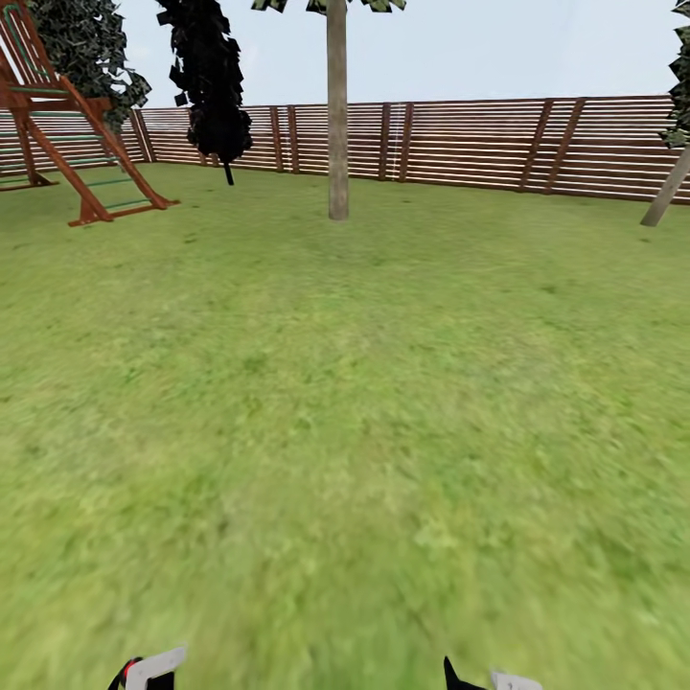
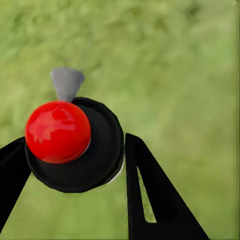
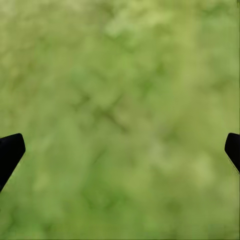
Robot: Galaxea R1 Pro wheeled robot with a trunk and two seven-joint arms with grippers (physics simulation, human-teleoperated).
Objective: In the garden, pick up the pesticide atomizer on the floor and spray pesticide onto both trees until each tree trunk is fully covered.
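Note:
The pesticide atomizer (image 2: 75,145) sits between the two black fingers of my left gripper (image 2: 75,142), which is shut on it. It has a glossy red ball, a round black body and a grey cone nozzle (image 2: 67,82). Below it is only grass. My right gripper (image 3: 125,137) is open over grass, its fingertips (image 3: 11,150) far apart with nothing between them. One tree trunk (image 1: 336,115), pale grey-brown and bare, stands straight ahead on the far lawn in front of the fence. A second pale trunk (image 1: 665,189) leans at the right edge.
A wide green lawn (image 1: 345,402) stretches ahead to a brown slatted fence (image 1: 498,144). A slim near-black tree (image 1: 209,81) stands at the back left. A red-brown wooden play frame (image 1: 67,144) stands far left. Bits of both arms show at the head view's lower edge.

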